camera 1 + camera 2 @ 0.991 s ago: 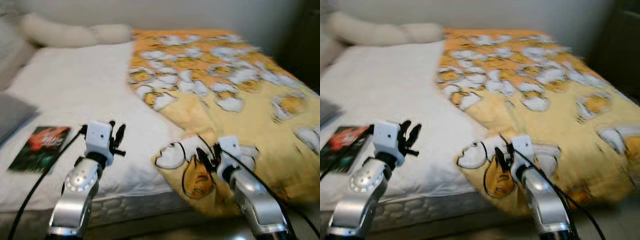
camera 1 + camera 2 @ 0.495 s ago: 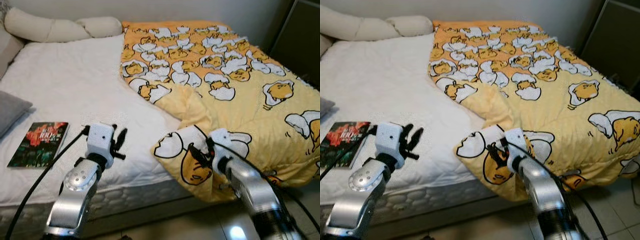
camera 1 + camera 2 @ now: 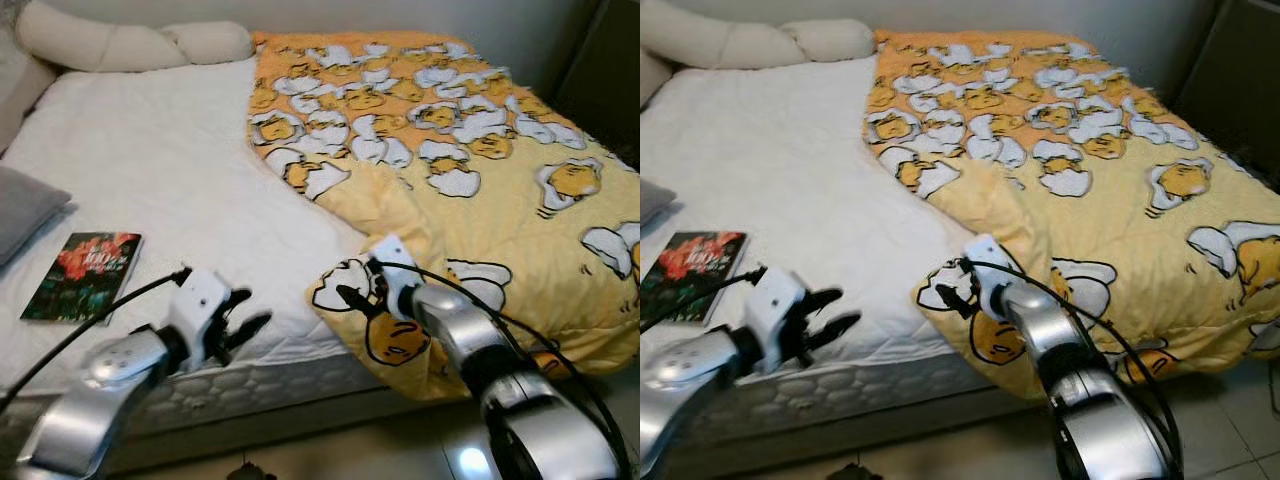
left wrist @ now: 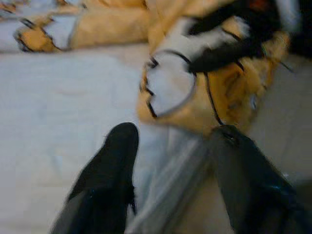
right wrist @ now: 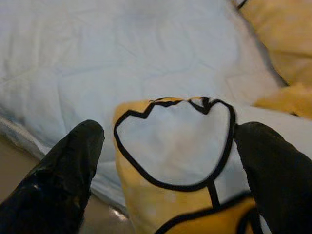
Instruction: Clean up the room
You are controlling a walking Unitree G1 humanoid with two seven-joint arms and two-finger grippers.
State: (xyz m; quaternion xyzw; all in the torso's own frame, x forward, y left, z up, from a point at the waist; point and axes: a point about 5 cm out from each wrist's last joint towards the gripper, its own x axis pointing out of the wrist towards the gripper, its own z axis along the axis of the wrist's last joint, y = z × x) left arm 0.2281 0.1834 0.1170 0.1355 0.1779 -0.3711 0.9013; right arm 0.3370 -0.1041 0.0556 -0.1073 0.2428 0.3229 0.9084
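Yellow blanket [image 3: 480, 190] covers right half of bed [image 3: 150, 190], corner hanging over edge. Right gripper [image 5: 168, 161] wide open, fingers astride that corner, probably to grasp and spread it. Left gripper [image 3: 238, 318] open, empty, near mattress edge.

A bed with a white quilted mattress [image 3: 170, 190]. A yellow blanket [image 3: 480, 170] (cartoon egg print) covers its 3 o'clock half. A book [image 3: 82, 276] at 9 o'clock, a grey cushion [image 3: 22, 205] beside it, cream pillows [image 3: 130, 45] at 11 o'clock.
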